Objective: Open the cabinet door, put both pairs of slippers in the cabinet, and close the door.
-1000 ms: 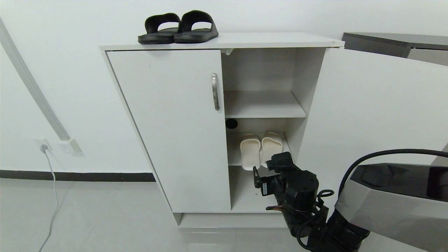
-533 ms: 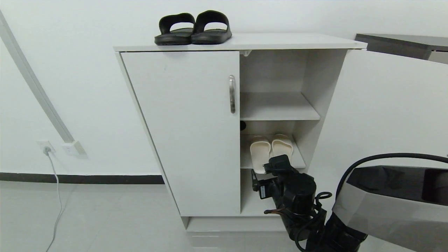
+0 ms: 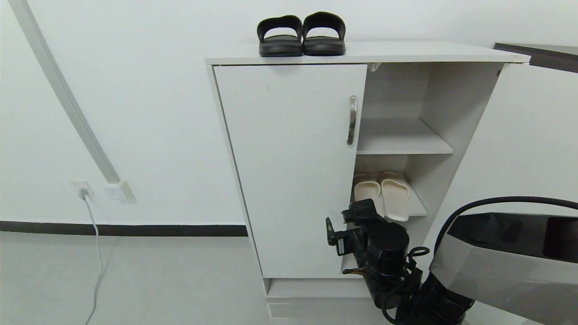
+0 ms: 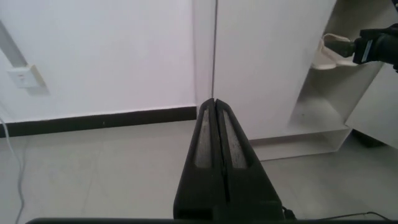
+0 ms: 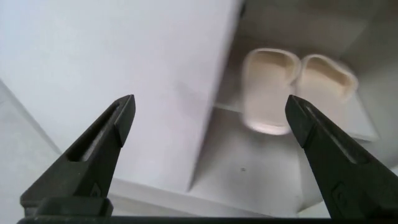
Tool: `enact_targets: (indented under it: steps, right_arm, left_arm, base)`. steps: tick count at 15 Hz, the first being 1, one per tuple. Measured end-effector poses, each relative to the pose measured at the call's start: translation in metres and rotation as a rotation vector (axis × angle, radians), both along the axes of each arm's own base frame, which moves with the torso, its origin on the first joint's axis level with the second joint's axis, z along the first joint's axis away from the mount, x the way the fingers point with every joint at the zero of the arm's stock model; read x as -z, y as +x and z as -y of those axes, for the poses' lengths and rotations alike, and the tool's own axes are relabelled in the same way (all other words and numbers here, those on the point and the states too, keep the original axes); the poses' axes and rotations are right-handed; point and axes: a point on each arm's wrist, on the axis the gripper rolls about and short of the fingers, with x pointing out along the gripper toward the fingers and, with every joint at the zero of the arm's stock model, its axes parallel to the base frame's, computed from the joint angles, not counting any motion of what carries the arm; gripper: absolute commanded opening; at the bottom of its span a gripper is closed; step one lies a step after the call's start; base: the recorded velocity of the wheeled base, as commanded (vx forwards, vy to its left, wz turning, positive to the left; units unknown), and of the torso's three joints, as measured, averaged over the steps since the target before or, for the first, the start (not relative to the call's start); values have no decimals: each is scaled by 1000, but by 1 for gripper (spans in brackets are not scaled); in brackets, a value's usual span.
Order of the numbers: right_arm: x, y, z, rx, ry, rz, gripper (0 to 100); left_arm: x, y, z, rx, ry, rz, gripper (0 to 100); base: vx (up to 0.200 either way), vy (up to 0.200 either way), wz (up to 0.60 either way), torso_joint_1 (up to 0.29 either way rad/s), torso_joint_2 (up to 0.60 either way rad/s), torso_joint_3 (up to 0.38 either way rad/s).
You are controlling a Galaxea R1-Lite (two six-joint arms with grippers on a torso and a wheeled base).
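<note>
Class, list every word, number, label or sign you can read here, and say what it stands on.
No text can be read.
The cabinet, black slippers, cream slippers and wall socket show no print.
A small pale patch on the right arm's wrist may be a label, but is too small to read.

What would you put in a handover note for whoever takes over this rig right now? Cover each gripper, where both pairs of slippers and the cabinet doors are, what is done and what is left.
Left gripper: shut, empty, low over the floor, facing the cabinet.
Right gripper: open, empty, before the open compartment.
Cream slippers: inside, on the second shelf down.
Black slippers: on top of the cabinet.
Right door open; left door closed.
Done: door opened, cream pair stored.
Left: put the black pair inside, close the door.
</note>
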Motion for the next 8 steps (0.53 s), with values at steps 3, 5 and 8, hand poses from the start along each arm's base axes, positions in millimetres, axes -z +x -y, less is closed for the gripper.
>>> enact_targets:
  steps: [3,5,8]
  right_arm:
    - [1,0,0,-1,9,10,100]
    - [3,0,0,-2,4,12,100]
    - [5,1,1,1,-1,15,100]
  left_arm:
    - [0,0,0,1,0,0,0]
    - [0,0,0,1,0,0,0]
    - [0,0,0,0,0,0,0]
  base:
    - [0,133,0,3,2,3]
    - [0,0,0,0,0,0]
    - [0,0,0,0,0,0]
